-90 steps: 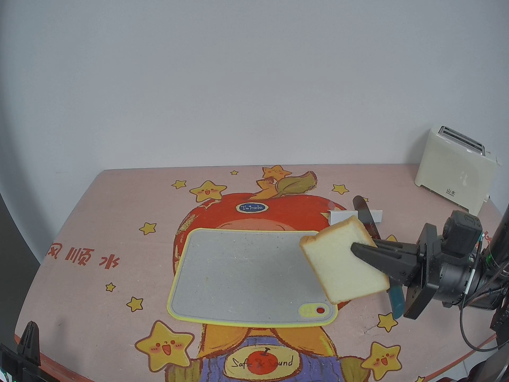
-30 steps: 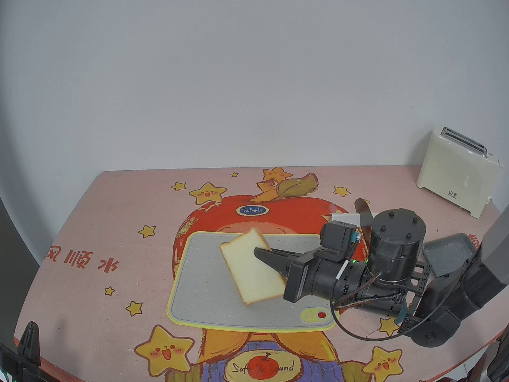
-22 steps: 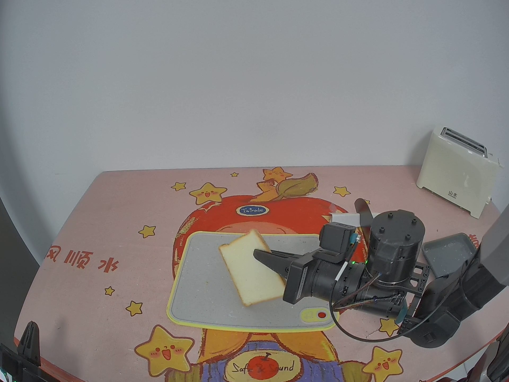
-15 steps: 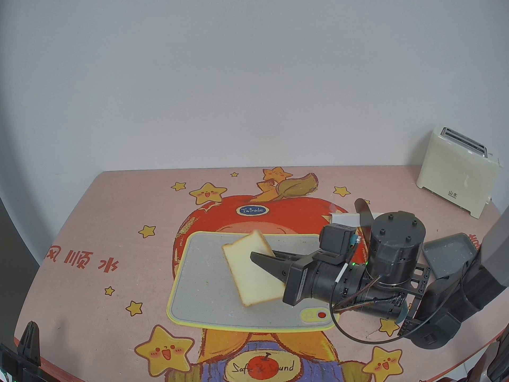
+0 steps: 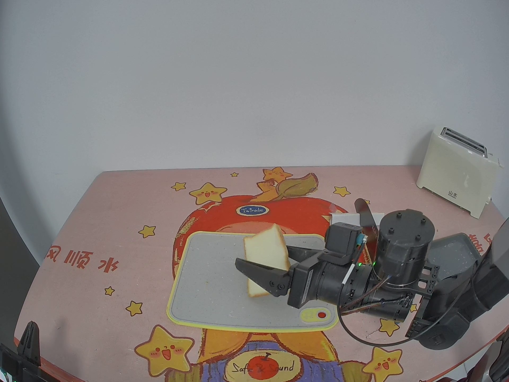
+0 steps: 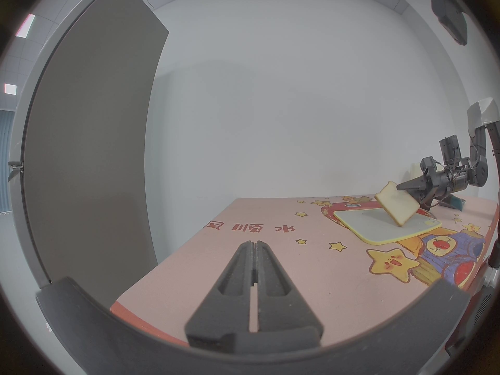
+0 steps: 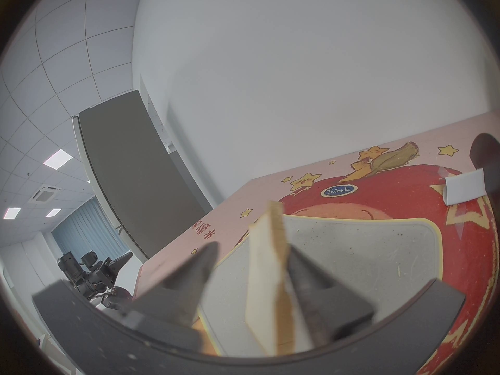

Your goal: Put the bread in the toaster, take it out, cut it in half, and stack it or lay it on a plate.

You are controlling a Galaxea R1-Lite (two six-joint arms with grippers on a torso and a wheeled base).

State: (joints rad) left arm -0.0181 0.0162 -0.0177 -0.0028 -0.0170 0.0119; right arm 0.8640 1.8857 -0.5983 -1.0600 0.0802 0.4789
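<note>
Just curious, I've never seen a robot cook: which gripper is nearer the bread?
Right. The right gripper straddles the bread, open, over the cutting board; the left gripper sits shut, far off at the near-left corner of the table.

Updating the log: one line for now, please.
right pincer open | bread tilted between jaws, over cutting board | left pincer shut

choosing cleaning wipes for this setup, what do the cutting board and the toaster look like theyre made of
Cutting board: likely plastic, with a matte grey speckled face, a moulded yellow rim and light scuff marks.
Toaster: smooth cream shell with a soft sheen, probably plastic, though painted metal can't be ruled out. The slot edges on top look darker.
</note>
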